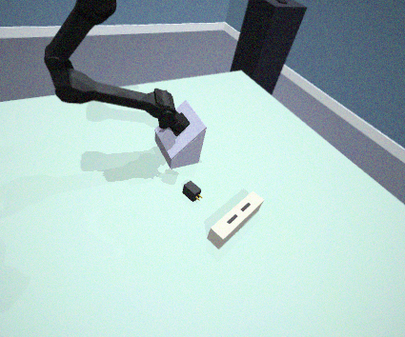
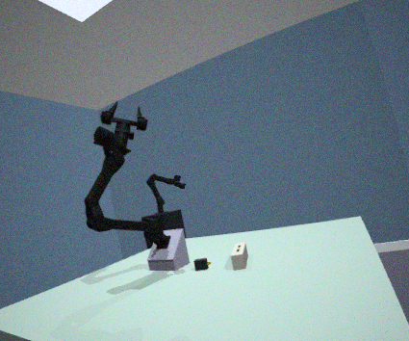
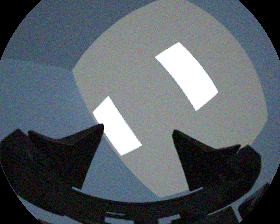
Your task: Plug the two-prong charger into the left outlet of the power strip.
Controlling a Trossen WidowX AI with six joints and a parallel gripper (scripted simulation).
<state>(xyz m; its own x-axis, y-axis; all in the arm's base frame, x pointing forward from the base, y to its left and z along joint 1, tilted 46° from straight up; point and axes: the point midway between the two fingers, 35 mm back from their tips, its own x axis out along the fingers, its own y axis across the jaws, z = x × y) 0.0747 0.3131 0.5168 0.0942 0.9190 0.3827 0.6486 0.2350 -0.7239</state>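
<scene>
The black charger [image 1: 192, 190] [image 2: 201, 264] lies on the table, its two brass prongs pointing toward the power strip. The cream power strip [image 1: 224, 229] [image 2: 240, 260] has two dark outlets on its top and stands a short gap from the charger. My gripper [image 2: 128, 107] [image 3: 139, 130] is open and empty, raised high above the table and pointing up at the ceiling. It is out of frame in the top view. The wrist view shows only ceiling, lights and walls between the fingers, with neither charger nor strip.
The arm's base sits on a lilac sloped block [image 1: 192, 147] [image 2: 181, 250], close beside the charger. A dark cabinet [image 1: 266, 43] stands behind the table's far corner [image 1: 242, 72]. A second, smaller-looking arm [image 2: 156, 193] shows behind the block in the exterior view.
</scene>
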